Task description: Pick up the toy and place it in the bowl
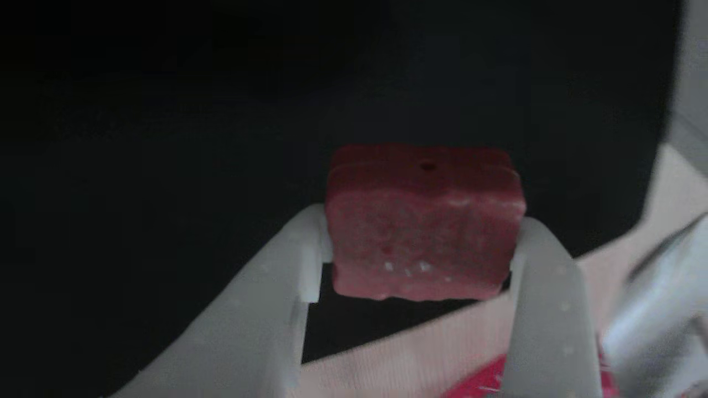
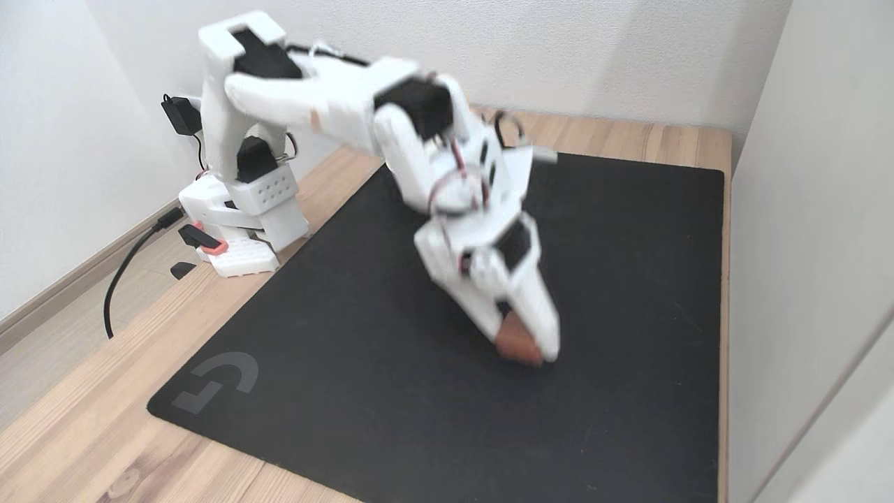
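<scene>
The toy (image 1: 423,221) is clamped between both white fingers (image 1: 287,260) of the tool (image 2: 525,353), seen low over the black mat (image 2: 349,335) on the wooden table (image 2: 84,419), right of centre in the fixed view.

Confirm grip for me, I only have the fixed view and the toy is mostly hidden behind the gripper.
Observer: In the other view, both white fingers press opposite sides of the red toy.
Operator: Which face points at that camera?
Observer: A bumpy glossy face; the smoother face with the tiny hole sits on top.
Operator: Anything near it?
Observer: Something bright red and blurred shows at the bottom edge, beyond the black mat; I cannot tell what it is.
</scene>
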Robot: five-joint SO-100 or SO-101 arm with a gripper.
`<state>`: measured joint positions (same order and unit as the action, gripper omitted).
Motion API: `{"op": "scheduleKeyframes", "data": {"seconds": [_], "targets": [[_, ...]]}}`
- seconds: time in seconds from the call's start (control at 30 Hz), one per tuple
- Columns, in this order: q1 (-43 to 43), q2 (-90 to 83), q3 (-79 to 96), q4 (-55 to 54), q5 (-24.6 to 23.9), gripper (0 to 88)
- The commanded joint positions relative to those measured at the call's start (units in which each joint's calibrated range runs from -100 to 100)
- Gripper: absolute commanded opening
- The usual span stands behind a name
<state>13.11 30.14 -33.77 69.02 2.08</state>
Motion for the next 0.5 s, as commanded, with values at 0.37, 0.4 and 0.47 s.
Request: {"op": "scheduleKeyframes", "data": {"seconds": [0.37,0.4,0.47], "targets": [[-23.61,-42.86,40.58,-7.63,-14.09,2.3],[-25.36,-45.11,43.46,-8.47,-14.82,2.3],[-28.88,-49.19,48.87,-10.08,-16.18,2.3]]}}
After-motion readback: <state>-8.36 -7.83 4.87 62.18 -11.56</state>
